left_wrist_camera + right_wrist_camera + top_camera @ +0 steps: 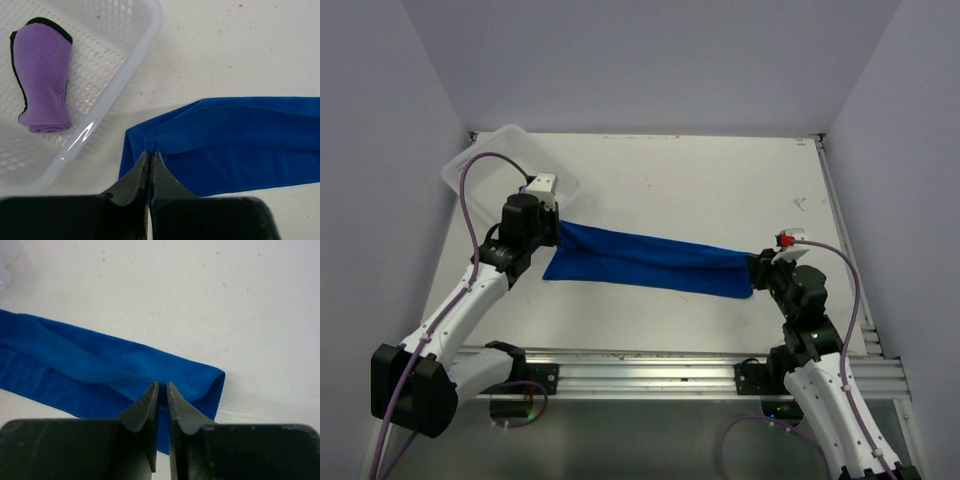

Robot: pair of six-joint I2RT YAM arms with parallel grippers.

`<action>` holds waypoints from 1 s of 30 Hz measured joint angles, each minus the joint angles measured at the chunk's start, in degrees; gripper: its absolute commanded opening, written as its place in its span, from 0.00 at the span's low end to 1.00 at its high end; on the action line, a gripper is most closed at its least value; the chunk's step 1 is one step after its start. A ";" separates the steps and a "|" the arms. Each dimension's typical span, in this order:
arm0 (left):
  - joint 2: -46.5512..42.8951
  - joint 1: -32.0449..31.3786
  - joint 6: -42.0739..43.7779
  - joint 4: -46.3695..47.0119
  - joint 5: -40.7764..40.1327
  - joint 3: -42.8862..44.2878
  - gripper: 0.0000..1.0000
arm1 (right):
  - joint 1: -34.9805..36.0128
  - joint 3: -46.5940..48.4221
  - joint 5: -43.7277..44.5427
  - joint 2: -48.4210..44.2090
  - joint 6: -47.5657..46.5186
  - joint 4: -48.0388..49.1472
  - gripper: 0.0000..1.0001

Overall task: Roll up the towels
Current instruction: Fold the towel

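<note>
A white mesh basket [145, 40] stands on the tabletop [700, 190], ahead of the left hand [150, 153] and to its left. A purple towel [42, 75] is laid in it, rolled up, with a dark edge showing along its outline; it is well apart from the hand. The left hand is closed, its fingertips pressed together on the stitched hem at the left end of the blue towel [650, 262], which is pinched there. That end is seen near the basket's wall, with a strip of tabletop between them.

From the left hand the blue towel is stretched away to that hand's right as a long, narrow, folded band across the tabletop, as far as the right hand [162, 385]. Its right end is folded over just ahead of that hand's tips and to their right. The right hand's fingers are set a thin slit apart at the towel's near edge, and blue cloth is seen in the slit; whether the cloth is gripped there cannot be told. The tabletop beyond that hand is white, scuffed and speckled.
</note>
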 measured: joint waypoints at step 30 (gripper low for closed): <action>-8.92 -4.68 8.00 -4.50 -2.12 0.00 0.56 | 1.36 18.25 10.03 29.97 18.51 -14.73 0.61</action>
